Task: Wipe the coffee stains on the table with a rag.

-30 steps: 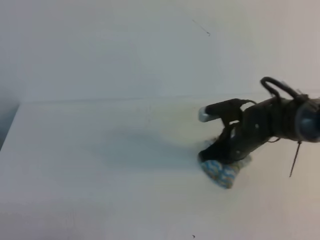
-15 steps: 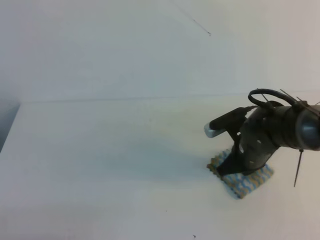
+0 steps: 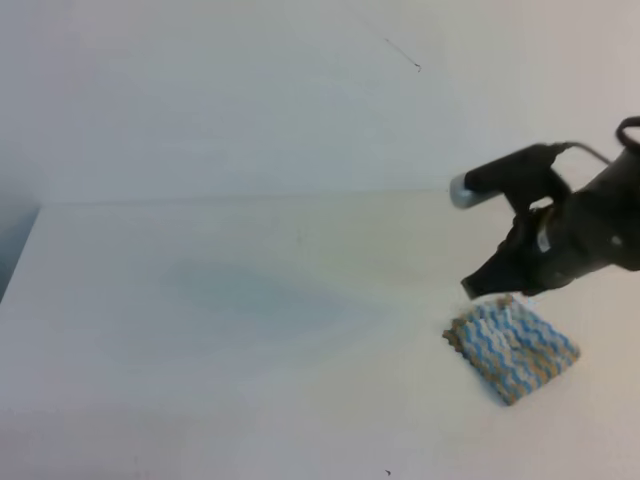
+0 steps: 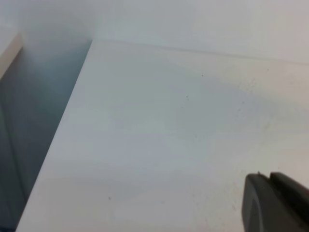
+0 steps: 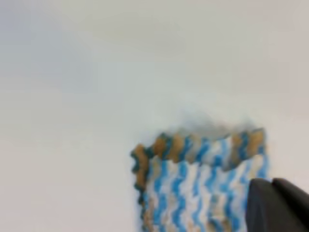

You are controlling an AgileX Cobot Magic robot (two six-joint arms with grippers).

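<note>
Since a moment ago, we see the right gripper has lifted off the rag and pulled back toward the right side of the high view; the cloth, earlier pinned under the tool, now lies flat and uncovered on the table. We see the gripper's dark tip just above the rag's far edge, apart from it, but we cannot tell from this angle whether its jaws are spread or pressed together. From the right wrist view we see the rag with its blue-and-white zigzag weave and tan-brown tinges along the upper edge and left corner, lying below the camera, with only a dark corner of a finger showing at the lower right. Coffee stains are hard for us to make out; the tabletop near the rag looks pale, with at most a faint yellowish tint. We see only a dark finger of the left gripper in the left wrist view, over bare white table; its state we cannot tell.
</note>
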